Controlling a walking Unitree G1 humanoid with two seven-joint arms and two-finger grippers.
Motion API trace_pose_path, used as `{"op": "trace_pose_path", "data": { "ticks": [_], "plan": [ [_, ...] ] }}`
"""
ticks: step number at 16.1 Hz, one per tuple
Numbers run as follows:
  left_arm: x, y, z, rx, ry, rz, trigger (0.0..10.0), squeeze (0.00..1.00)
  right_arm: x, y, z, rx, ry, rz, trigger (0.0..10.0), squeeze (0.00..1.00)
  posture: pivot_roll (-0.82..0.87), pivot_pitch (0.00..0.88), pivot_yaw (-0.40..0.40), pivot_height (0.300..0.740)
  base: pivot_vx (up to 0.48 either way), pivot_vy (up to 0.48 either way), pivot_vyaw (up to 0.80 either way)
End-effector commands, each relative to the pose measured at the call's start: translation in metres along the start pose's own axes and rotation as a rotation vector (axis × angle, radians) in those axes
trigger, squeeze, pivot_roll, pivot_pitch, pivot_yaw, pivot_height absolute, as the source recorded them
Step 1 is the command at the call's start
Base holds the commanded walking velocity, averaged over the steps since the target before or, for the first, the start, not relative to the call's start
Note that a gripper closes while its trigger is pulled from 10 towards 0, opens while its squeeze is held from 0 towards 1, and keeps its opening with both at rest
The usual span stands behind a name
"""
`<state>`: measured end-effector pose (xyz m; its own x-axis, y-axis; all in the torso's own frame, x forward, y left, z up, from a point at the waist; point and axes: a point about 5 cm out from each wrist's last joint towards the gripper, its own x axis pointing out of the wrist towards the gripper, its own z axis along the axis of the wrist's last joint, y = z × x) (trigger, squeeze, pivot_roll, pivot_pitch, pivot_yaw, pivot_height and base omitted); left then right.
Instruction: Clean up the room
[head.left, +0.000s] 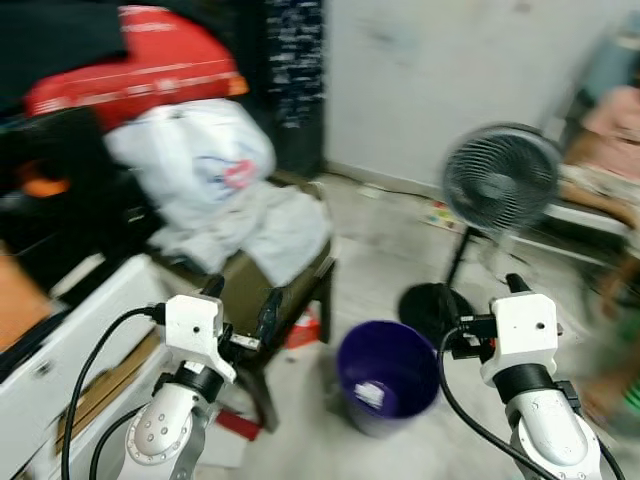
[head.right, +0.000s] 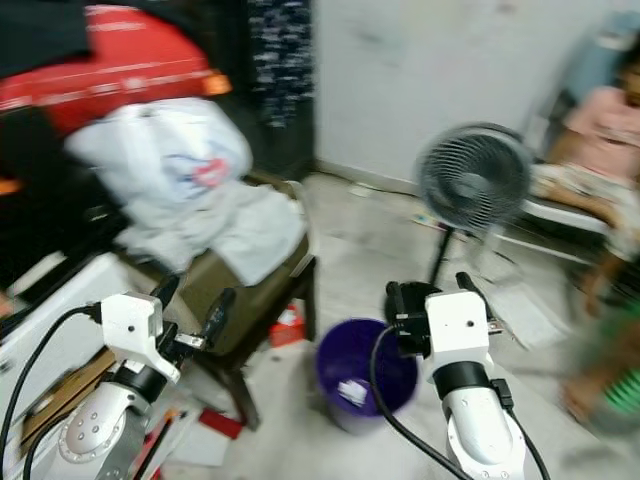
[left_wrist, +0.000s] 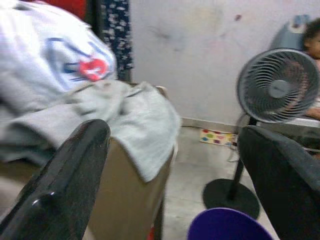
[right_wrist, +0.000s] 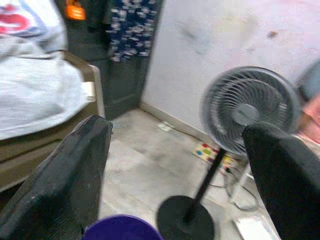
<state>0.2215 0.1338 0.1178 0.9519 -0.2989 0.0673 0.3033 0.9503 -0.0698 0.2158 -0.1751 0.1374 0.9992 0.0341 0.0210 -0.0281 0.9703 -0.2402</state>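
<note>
The purple bin (head.left: 388, 375) stands on bare floor between the cloth-piled chair (head.left: 285, 290) and the pedestal fan (head.left: 500, 180). The left gripper (left_wrist: 175, 165) and right gripper (right_wrist: 175, 165) hover to either side of the bin, fingers apart, empty. A seated person (head.right: 600, 130) sits behind the fan.

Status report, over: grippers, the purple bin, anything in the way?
Left gripper and right gripper open, empty. Purple bin on floor ahead, paper scrap inside. Chair with clothes at left, standing fan behind bin.

Bin (head.left: 388, 377) — smooth purple plastic, slight sheen. Bag (head.left: 195, 155) — thin, crinkled white plastic. Towel (left_wrist: 127, 117): grey, soft matt cloth. Left gripper (left_wrist: 170, 175) fingers (left_wrist: 65, 185): glossy black plastic. Floor (right_wrist: 145, 165): pale, matt, stony.
</note>
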Motion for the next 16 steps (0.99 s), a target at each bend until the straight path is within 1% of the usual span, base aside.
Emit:
{"op": "trace_pose_path", "data": {
  "ticks": [1, 4, 12, 16],
  "plan": [
    [0.0006, -0.0022, 0.0041, 0.025, -0.007, -0.018, 10.0, 0.0, 0.0014, 0.0019, 0.0051, -0.001, -0.013, 0.009, 10.0, 0.0, -0.09, 0.014, 0.024, 0.74, 0.0, 0.0, 0.8],
    [0.0001, -0.0046, 0.005, 0.056, -0.008, -0.024, 10.0, 0.0, 0.0021, 0.0031, 0.0054, -0.003, -0.011, 0.017, 10.0, 0.0, -0.09, 0.014, 0.024, 0.74, 0.0, 0.0, 0.62],
    [0.0008, -0.007, 0.004, 0.064, 0.002, -0.035, 10.0, 0.0, 0.0041, 0.004, 0.0071, -0.017, -0.015, 0.027, 10.0, 0.0, -0.1, 0.015, 0.023, 0.74, 0.0, 0.0, 0.0],
    [0.0022, -0.007, 0.0042, 0.067, 0.002, -0.038, 10.0, 0.0, 0.0059, 0.0057, 0.0074, -0.013, -0.017, 0.034, 10.0, 0.0, -0.1, 0.017, 0.024, 0.74, 0.0, 0.0, 0.67]
  ]
}}
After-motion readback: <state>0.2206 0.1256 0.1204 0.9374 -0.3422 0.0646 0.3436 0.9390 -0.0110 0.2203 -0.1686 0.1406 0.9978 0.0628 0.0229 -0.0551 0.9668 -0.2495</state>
